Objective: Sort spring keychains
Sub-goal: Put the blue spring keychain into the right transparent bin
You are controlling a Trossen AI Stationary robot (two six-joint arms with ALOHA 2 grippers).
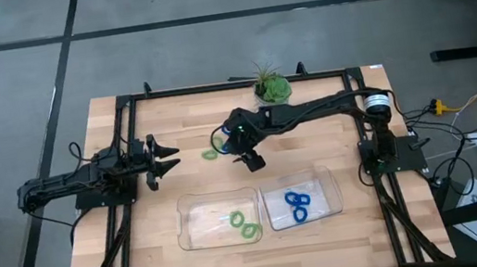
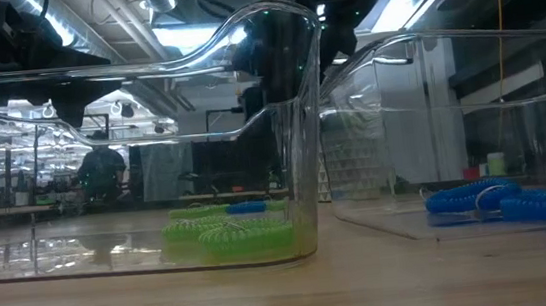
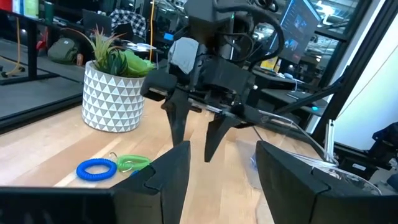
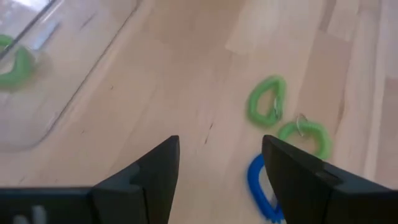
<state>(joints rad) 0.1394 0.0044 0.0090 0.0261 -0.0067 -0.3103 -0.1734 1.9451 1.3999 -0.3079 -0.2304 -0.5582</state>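
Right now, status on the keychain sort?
Right gripper open and empty over mid-table; left gripper open, waiting left. Loose keychains on wood; others sorted in green tray and blue tray. Path clear.

My bench (image 1: 144,259) is light wood. A potted plant (image 1: 272,86) in a white patterned pot stands at its far edge. Two clear trays (image 1: 197,224) (image 1: 321,187) sit side by side near the front.

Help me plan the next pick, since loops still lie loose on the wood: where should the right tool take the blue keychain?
The blue keychain lies flat beside two green keychains. Best judged: the open right tool comes straight down, fingers straddling the coil's arc on the side away from the green ones, so it lifts only that loop.
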